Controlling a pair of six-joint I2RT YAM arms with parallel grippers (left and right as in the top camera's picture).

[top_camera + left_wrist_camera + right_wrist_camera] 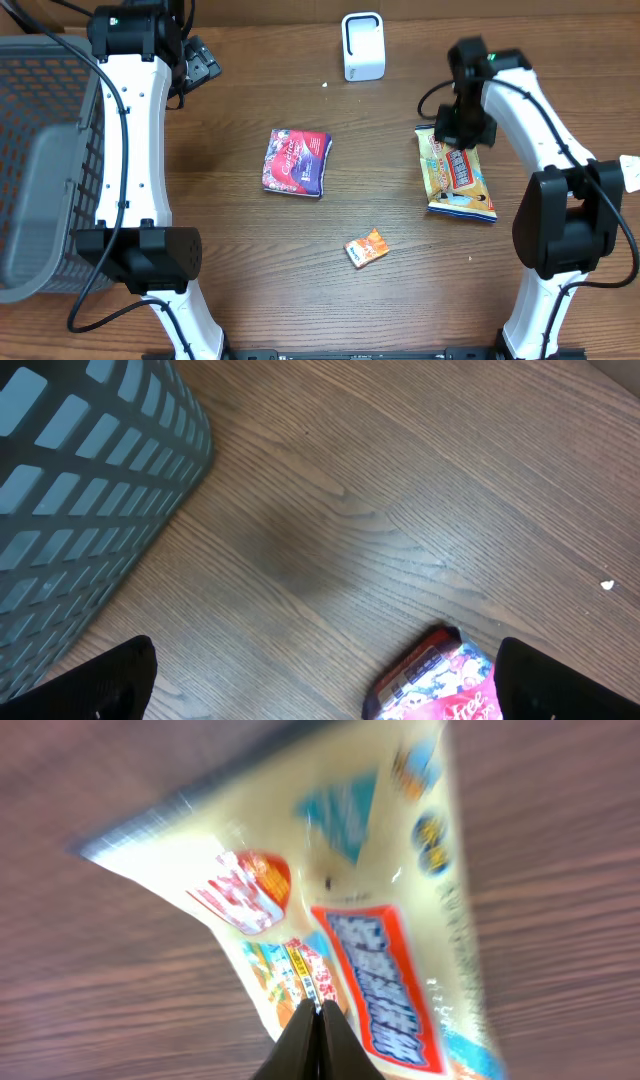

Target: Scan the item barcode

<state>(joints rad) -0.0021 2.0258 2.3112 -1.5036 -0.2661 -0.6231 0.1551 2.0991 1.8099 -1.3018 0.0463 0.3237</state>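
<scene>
Glossy plastic snack packet (458, 180), matt wood-grain table (400, 285), grey plastic lattice basket (55, 95)

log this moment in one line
left gripper: open, by basket | right gripper: shut on snack bag | scanner: bag not there

Three packets (297, 162) (458, 175) (366, 248), one basket (30, 60), seemingly one scanner (362, 46).

Shop-checkout setup: barcode scanner (362, 45), basket (50, 90) (grey plastic).
</scene>
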